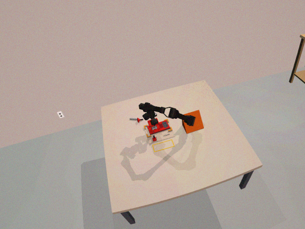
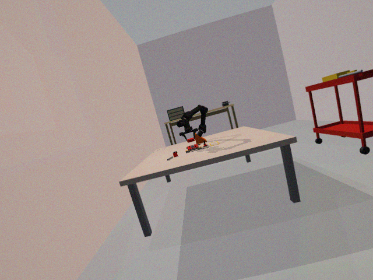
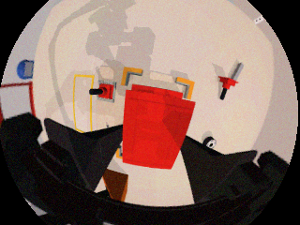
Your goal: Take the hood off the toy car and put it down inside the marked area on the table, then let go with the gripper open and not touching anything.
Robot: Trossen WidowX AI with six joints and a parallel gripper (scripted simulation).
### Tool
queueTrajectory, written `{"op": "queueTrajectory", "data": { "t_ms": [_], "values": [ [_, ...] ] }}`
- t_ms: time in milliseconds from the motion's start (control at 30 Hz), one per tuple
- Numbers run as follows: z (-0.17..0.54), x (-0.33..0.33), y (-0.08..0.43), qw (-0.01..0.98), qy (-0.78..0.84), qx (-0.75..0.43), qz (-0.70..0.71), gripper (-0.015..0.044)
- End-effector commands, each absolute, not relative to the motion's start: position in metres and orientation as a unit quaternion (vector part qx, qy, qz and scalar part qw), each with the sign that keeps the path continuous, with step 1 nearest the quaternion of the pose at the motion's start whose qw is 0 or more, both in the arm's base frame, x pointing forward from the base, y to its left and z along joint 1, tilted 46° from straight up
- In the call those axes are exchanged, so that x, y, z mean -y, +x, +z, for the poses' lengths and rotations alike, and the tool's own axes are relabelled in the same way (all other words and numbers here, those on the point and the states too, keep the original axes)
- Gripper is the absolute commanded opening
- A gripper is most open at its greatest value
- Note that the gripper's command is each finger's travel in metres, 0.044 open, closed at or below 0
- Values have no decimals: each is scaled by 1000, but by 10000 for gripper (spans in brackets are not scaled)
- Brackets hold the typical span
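Note:
My gripper (image 2: 189, 139) (image 3: 153, 132) is shut on the red hood (image 2: 190, 140) (image 3: 157, 133), with one finger at each side of it. The hood hangs level above the toy car, apart from it, with a gap showing in the exterior view. The red toy car (image 1: 160, 127) (image 2: 192, 147) stands on the table between orange corner brackets; the hood hides most of it in the wrist view. The marked area, a thin yellow outline (image 1: 163, 149) (image 3: 84, 75), lies on the table beside the car, and nothing stands inside it.
A red piece with a black knob (image 1: 154, 139) (image 3: 107, 91) stands between car and outline. A grey-shafted red piece (image 1: 138, 119) (image 3: 228, 83) lies on the car's other side. A small wheel (image 3: 209, 142) is near it. An orange block (image 1: 197, 123) (image 3: 117, 185) stands by the arm's base.

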State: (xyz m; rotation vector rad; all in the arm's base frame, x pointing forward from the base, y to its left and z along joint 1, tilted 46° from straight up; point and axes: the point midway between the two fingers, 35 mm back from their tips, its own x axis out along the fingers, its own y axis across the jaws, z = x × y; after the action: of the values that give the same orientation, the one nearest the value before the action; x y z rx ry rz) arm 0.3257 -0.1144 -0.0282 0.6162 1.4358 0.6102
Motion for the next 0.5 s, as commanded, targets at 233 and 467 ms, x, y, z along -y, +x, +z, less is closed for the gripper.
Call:
{"op": "queueTrajectory", "data": {
  "t_ms": [233, 467],
  "values": [
    [-5, 102, 331, 670, 272, -637, 268, 0],
    [20, 81, 334, 670, 270, -638, 266, 0]
  ]
}}
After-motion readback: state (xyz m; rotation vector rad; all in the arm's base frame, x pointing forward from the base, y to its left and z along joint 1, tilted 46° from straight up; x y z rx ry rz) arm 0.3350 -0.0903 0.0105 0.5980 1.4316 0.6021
